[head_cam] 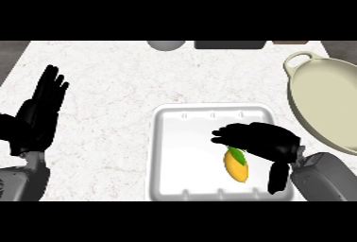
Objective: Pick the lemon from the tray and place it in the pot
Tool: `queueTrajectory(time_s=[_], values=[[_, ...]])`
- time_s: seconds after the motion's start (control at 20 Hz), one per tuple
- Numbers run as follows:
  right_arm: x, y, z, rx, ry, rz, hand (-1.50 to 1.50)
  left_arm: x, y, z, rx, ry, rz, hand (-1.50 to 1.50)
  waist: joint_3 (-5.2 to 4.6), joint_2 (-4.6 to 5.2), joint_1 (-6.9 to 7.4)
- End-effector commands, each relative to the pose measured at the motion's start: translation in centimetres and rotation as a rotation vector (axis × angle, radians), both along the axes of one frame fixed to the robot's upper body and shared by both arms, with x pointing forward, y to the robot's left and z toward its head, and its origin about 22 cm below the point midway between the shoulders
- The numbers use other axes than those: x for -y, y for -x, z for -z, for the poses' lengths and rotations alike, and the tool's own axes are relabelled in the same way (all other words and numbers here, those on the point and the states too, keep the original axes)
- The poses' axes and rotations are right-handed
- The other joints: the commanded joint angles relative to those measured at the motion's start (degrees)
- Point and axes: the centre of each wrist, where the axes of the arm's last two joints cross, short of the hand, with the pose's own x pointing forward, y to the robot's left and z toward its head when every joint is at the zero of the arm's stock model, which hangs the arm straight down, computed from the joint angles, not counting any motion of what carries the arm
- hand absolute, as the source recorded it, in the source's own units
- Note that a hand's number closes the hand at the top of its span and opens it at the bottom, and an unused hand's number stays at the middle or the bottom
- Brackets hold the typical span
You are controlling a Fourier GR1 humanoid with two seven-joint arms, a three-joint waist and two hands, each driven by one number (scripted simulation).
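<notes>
Lemon [237, 167] lies in the white tray [171, 142], right hand [261, 139] hovering open just above its leafy end, holding nothing as far as I can tell. Probably light, firm, a bit slick, so grab it across the middle, then over to the pot [327, 101].

Grey round object [166, 45]; dark slab [230, 45]

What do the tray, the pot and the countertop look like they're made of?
The white tray looks like moulded foam or plastic: matte, with rounded corners and ribbed walls. The cream pot looks like glazed ceramic or enamel, smooth with a loop handle. The counter looks like pale polished stone, faintly speckled and veined.
</notes>
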Motion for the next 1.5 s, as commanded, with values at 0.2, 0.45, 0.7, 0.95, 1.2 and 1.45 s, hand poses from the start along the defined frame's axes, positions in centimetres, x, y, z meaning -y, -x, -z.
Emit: queueTrajectory(time_s=[0.2, 0.45, 0.7, 0.95, 1.2, 1.45], values=[[-2.6, 0.2, 3.5, 0.009, 0.011, -0.002, -1.5, 0.4, 0.2, -1.6, 0.008, -0.002, 0.003, 0.0, 0.01, 0.0, 0.15], [-2.8, -0.9, 4.8, 0.01, 0.041, 0.024, -1.5, 0.5, -0.9, -0.6, 0.008, 0.014, 0.003, 0.0, 0.0, 0.04, 0.03], [-0.2, -1.9, 6.0, -0.012, 0.047, 0.033, -1.5, 0.5, 1.1, -0.9, 0.001, 0.0, 0.003, 0.0, 0.01, 0.02, 0.2], [-2.7, 0.2, 6.9, 0.112, 0.026, -0.134, 1.5, 1.0, -1.3, 0.5, 0.002, 0.009, -0.007, 0.0, 0.0, 0.08, -0.09], [-2.5, -0.5, 6.5, 0.07, 0.028, -0.141, 1.5, 0.1, -0.9, -0.9, 0.02, -0.011, -0.02, 0.0, 0.0, 0.01, -0.04], [-0.1, 0.8, 7.9, 0.099, 0.017, -0.151, 1.5, 0.2, 1.8, -0.2, 0.0, 0.008, -0.003, 0.0, 0.0, -0.04, -0.03]])
